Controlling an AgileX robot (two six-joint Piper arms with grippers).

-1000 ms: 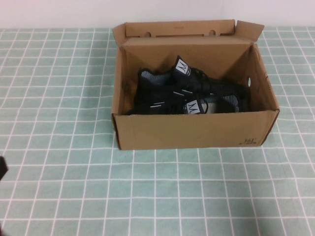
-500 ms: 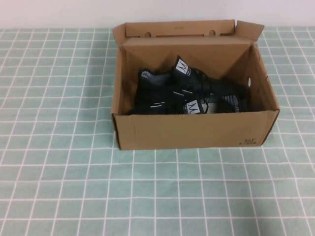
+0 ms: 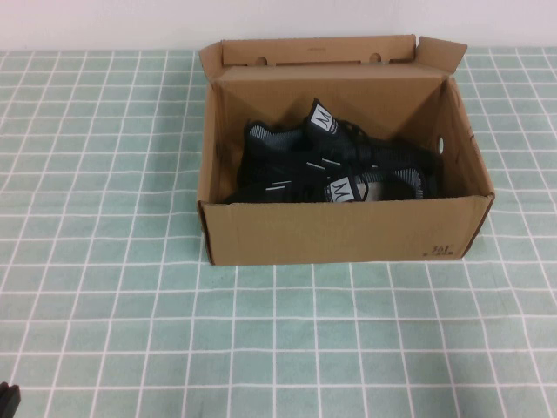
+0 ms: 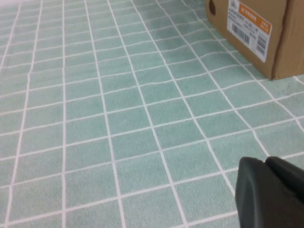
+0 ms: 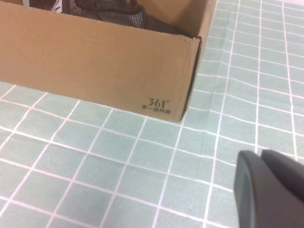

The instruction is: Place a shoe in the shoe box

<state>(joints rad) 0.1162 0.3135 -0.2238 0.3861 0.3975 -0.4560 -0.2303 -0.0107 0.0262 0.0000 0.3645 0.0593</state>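
The brown cardboard shoe box (image 3: 348,231) stands open at the middle of the table, its lid flap up at the back. Two black knit shoes lie inside it: one (image 3: 287,161) at the back left, the other (image 3: 387,178) at the front right, both showing white tongue labels. My left gripper (image 3: 7,401) is a dark sliver at the near left corner, far from the box. In the left wrist view it (image 4: 266,162) is shut and empty over the cloth. My right gripper (image 5: 260,155) is shut and empty, well in front of the box's near right corner (image 5: 187,71).
A green cloth with a white grid (image 3: 278,340) covers the table. A white wall runs along the far edge. The box's end wall with a white barcode label (image 4: 249,28) shows in the left wrist view.
The left gripper has drawn back from the left edge to the near left corner of the high view. The box and shoes have not moved.
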